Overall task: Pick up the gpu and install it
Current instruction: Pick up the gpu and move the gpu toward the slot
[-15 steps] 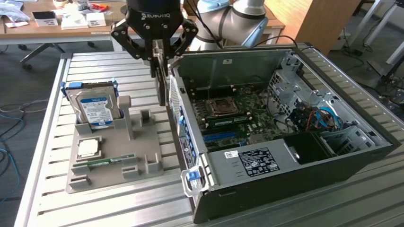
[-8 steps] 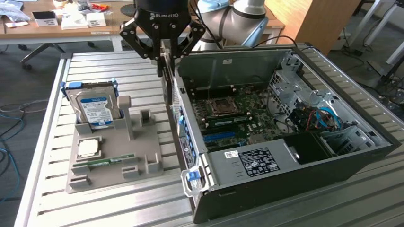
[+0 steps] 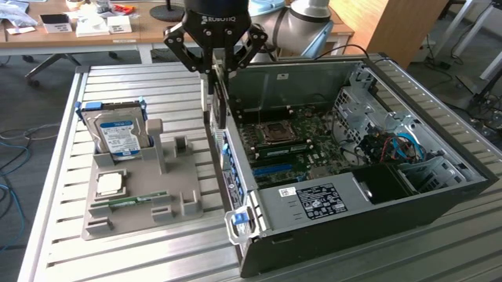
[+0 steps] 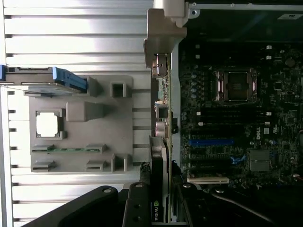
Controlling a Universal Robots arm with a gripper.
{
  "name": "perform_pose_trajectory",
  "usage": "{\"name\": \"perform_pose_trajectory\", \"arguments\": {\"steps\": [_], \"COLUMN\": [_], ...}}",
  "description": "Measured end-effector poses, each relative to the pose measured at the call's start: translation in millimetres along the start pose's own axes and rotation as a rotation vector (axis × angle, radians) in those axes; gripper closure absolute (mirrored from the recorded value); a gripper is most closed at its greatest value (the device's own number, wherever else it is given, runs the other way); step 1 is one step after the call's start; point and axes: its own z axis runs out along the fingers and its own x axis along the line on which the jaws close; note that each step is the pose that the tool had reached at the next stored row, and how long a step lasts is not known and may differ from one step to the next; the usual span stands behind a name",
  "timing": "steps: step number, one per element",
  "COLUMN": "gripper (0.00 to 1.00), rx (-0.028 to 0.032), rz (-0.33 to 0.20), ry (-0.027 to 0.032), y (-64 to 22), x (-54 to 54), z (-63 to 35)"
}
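Pinching the upper edge of the gpu [image 3: 210, 108] between the jaws of the gripper [image 3: 213, 69]. Hanging straight below the jaws, edge-on, long axis horizontal, lower edge pointing down at the near wall of the open computer case [image 3: 408, 217], beside the motherboard [image 3: 314, 150].

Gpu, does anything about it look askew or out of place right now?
Nothing stands out: the gpu hangs upright, pinched in the gripper, at the open case's edge, not yet in a slot.

Ribbed metal table [image 3: 157, 258], matt grey plastic tray [image 3: 180, 170], metal-bracketed gpu [image 4: 158, 161]
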Motion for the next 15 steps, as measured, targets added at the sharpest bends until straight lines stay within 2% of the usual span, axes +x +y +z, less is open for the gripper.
{"name": "perform_pose_trajectory", "arguments": {"steps": [6,15], "gripper": [0.73,0.73], "rx": [-0.0002,-0.0002], "rz": [0.000,0.000], "ry": [0.0000,-0.0001], "y": [0.4,0.7], "x": [-11.3,-18.8], "z": [0.3,0.5]}}
